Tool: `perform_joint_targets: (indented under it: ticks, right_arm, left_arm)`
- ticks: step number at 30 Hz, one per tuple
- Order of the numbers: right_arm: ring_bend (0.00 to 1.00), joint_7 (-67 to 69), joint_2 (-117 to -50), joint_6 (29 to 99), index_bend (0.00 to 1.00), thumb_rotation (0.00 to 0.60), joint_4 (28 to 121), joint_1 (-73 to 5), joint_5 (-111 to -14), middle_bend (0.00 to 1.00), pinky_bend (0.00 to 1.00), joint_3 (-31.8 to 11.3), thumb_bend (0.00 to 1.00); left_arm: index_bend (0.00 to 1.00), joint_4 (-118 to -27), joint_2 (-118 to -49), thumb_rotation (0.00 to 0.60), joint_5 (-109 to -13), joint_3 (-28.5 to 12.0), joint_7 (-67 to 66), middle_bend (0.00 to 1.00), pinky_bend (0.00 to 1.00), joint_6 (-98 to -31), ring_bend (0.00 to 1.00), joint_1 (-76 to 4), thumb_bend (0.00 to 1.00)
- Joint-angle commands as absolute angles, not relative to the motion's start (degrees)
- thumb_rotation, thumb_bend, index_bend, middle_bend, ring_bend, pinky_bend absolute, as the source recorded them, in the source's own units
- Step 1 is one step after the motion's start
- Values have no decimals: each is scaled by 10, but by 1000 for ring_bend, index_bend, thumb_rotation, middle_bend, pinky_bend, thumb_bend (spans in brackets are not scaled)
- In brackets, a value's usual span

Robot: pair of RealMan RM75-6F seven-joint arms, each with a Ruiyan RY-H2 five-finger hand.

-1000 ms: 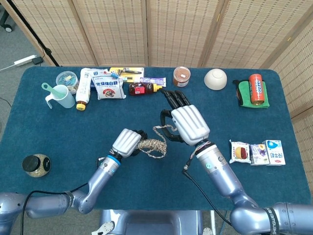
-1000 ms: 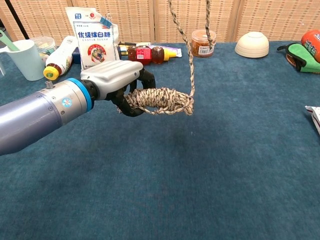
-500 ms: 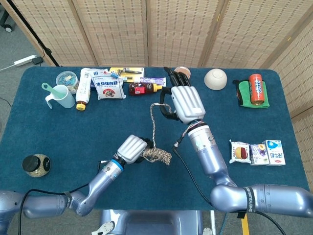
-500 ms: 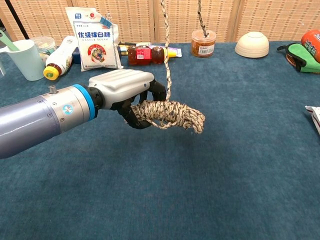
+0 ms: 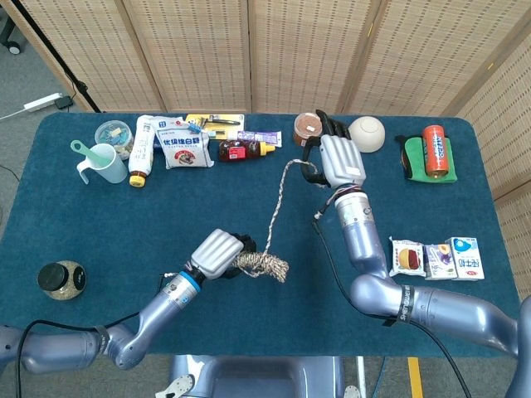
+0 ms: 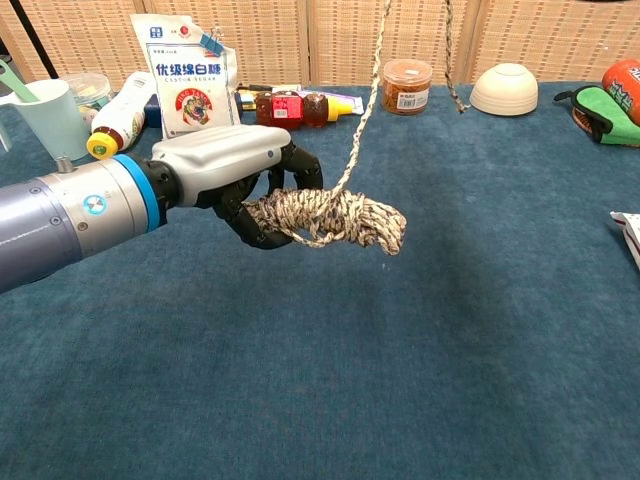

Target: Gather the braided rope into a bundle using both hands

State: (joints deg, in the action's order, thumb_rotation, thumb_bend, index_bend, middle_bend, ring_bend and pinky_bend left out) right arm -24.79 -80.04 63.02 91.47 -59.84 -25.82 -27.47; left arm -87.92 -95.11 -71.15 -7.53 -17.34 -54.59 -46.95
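Seen from above, the left hand (image 5: 217, 254) gripped a coiled bundle of braided rope (image 5: 264, 265) over a blue table (image 5: 99, 224), one strand running up to the raised right hand (image 5: 340, 160)

Right hand (image 5: 341, 159) outside chest view.

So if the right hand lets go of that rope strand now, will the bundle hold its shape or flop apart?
Probably it mostly holds its shape. The braided rope looks limp: the free strand curves rather than running straight up to the right hand. The coils seem kept together mainly by rope wound around their middle, so the far end would likely stay bundled. Its rough weave should resist slipping.
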Motion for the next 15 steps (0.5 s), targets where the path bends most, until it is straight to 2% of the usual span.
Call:
perform_joint_targets:
  ticks: [1,8,15]
  right_arm:
    - [0,-227,-822,602,714,600,868,-591,-258,0,0,-257,475]
    - [0,-195,-853,565,717,600,808,-570,-265,0,0,-230,478]
    - [0,-176,-863,547,722,600,807,-546,-285,0,0,-208,479]
  left_arm:
    - [539,-895,-940,600,-712,-77,-155,438,723,-539,505,-467,532]
    - [540,-927,-913,600,-715,-92,-113,438,723,-541,506,-462,534]
    - [540,-935,-905,600,-691,-110,-99,438,723,-539,506,-463,535]
